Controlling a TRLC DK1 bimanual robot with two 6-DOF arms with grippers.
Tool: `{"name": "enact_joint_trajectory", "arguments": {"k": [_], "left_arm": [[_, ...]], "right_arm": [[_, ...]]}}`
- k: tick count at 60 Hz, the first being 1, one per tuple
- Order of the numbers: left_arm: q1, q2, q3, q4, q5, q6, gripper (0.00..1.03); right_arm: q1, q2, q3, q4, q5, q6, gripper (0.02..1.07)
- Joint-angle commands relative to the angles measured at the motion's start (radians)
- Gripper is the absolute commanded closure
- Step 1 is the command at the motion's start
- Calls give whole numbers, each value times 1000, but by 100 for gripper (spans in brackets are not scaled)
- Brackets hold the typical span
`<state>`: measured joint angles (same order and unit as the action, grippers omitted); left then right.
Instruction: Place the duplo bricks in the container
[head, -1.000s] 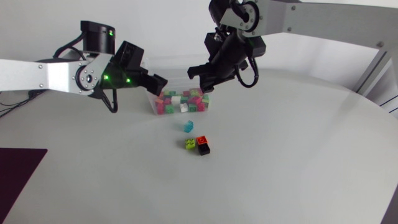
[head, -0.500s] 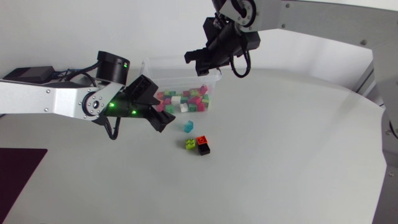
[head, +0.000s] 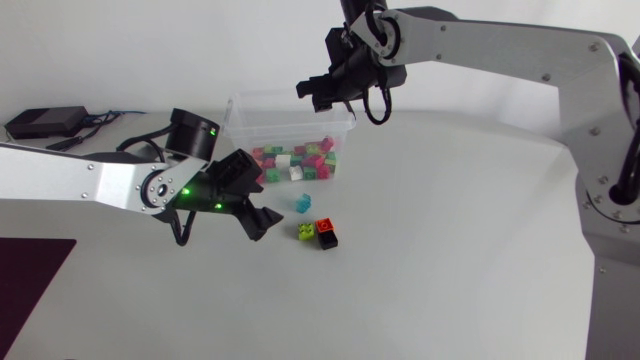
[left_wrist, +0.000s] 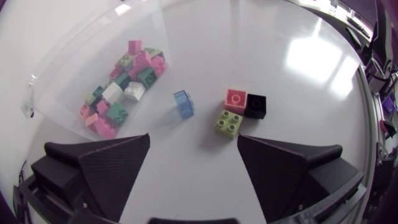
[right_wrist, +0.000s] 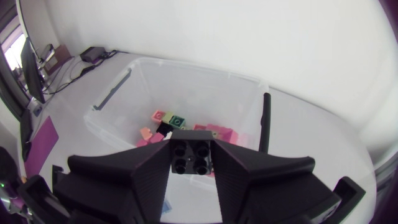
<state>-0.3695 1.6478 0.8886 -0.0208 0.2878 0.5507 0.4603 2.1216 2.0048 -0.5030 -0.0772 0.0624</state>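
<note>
A black brick is pinched in the right pincer, above the container. The left pincer is spread; four loose bricks are seen ahead of it on the worktop.

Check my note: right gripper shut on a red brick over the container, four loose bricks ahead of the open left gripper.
One thing is wrong: the held brick is black, not red, as the right wrist view shows. The right gripper is shut on it over the container, and four loose bricks lie ahead of the open left gripper.
</note>
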Motion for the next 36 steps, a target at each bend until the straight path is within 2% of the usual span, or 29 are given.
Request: {"name": "enact_joint_trajectory", "arguments": {"k": [1,18,23,25,26,29,31,36], "left_arm": [[-17,40,-36,-5,11,38,6],[-40,70,-43,-2,10,74,6],[-42,76,-42,-2,10,89,6],[-42,84,-39,-2,10,94,6],[-42,89,-36,-2,10,97,6],[-42,96,-28,-2,10,103,6],[-43,99,-25,-2,10,117,6],[-48,101,-20,-4,10,132,6]], "right_arm": [[-11,38,22,29,2,-15,70],[-20,44,-11,107,5,-26,68],[-23,41,-20,123,7,-26,50],[-25,41,-21,127,8,-26,39],[-26,41,-18,127,8,-24,28],[-26,43,-14,127,11,-26,11],[-26,38,-17,126,13,-26,7],[-23,20,-34,126,16,-30,7]]}}
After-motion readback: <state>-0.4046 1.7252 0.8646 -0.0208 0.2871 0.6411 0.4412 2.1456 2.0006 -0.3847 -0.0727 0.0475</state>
